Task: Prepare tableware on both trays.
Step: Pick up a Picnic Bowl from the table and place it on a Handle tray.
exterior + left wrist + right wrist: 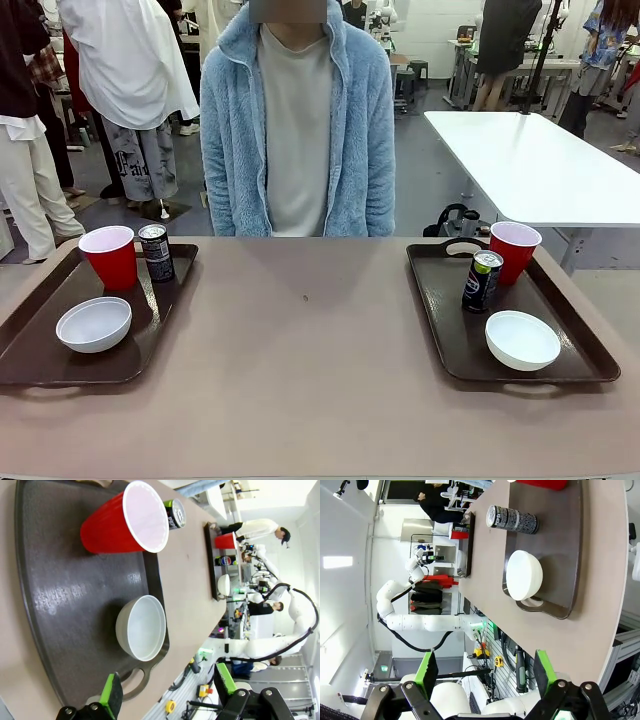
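Observation:
The left tray (pixel 30 350) holds a red cup (pixel 108 256), a dark can (pixel 155 251) and a white bowl (pixel 94 324). On the right tray (pixel 450 330) stand a red cup (pixel 515 248), a can (pixel 482 280) and a bowl (pixel 522 340). My left gripper (pixel 167 690) is open above the near end of its tray (pixel 65 605), short of the bowl (pixel 142 627), cup (pixel 125 520) and can (pixel 175 514). My right gripper (pixel 486 672) is open off the table's near edge, short of its tray (pixel 565 545) with bowl (pixel 524 575) and can (pixel 512 519).
A person in a blue fleece jacket (pixel 297 120) stands at the table's far edge. The brown tabletop (pixel 300 340) stretches between the trays. A white table (pixel 530 160) stands behind at the right, with people farther back.

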